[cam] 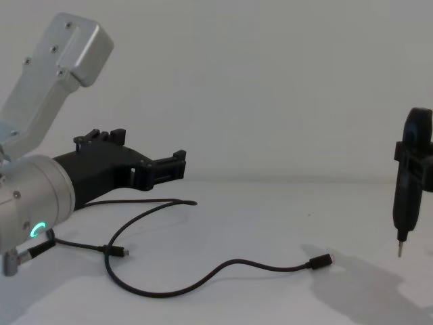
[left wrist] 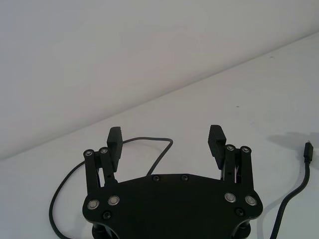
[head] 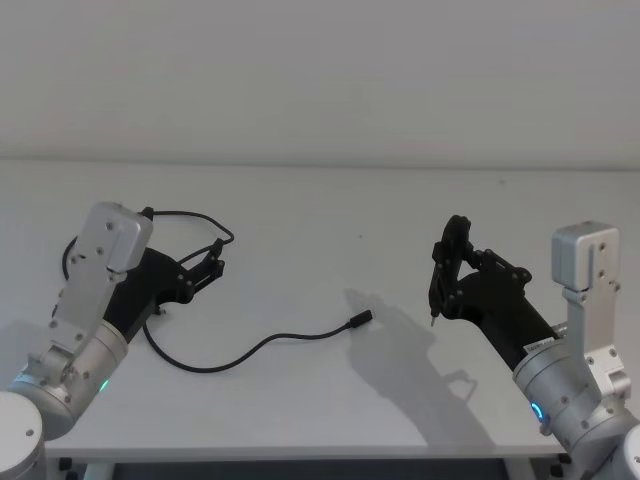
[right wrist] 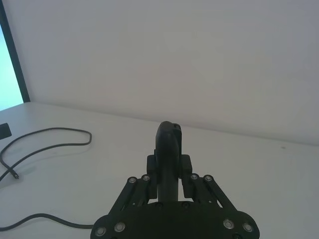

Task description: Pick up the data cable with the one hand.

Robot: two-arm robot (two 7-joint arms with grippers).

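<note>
The data cable is thin and black and lies loose on the white table. One plug rests near the middle, and the rest loops back under my left arm. My left gripper hovers open just above that loop at the left, touching nothing. The left wrist view looks down on the cable, which passes below and between the spread fingers. My right gripper is raised at the right, shut on a dark pointed tool that hangs tip down. The chest view has the cable curving across the front.
A short black lead with a silver plug hangs by my left wrist. The table's front edge runs close below the cable. Between the plug and the right arm lies bare white table. A dark panel edge stands off the table.
</note>
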